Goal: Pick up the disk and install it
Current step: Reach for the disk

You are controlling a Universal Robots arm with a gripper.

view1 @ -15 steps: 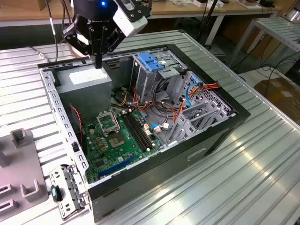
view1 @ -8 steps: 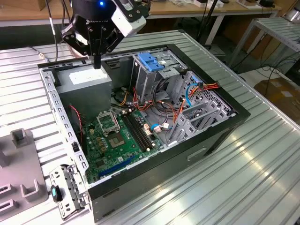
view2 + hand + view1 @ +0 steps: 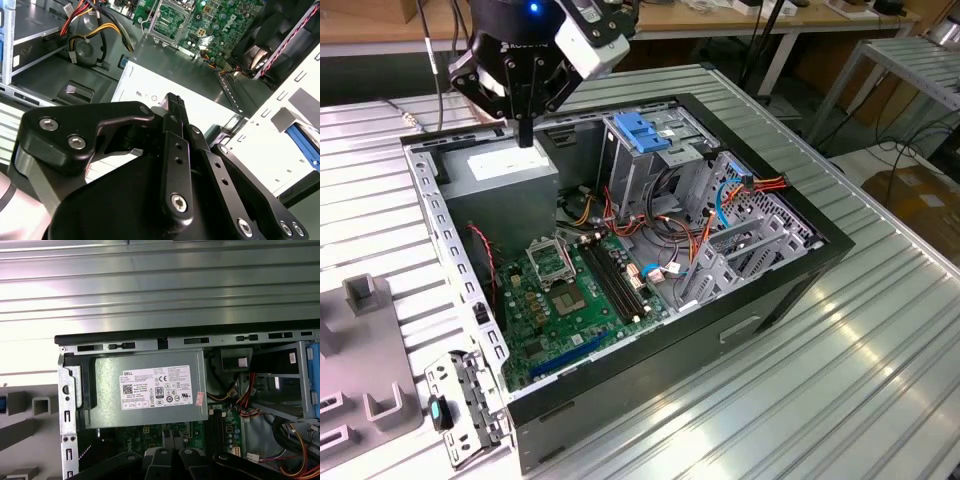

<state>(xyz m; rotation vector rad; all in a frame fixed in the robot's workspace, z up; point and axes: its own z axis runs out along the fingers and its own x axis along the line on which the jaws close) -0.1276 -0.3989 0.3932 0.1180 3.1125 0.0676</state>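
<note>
Bright and even from overhead in the exterior view. White glare streaks along the ribs of the table [image 3: 860, 330] at 4 o'clock. Small blue lamp [image 3: 533, 8] aglow at 12 o'clock. Soft shadow inside the computer case [image 3: 817, 243], deepest along its wall at 9 o'clock. Pale, washed-out bands on the table ribs in the first wrist view; white sticker [image 3: 161, 387] evenly lit. Dull sheen on the black hand [image 3: 173, 101] in the second wrist view; sticker there nearly burnt out.
</note>
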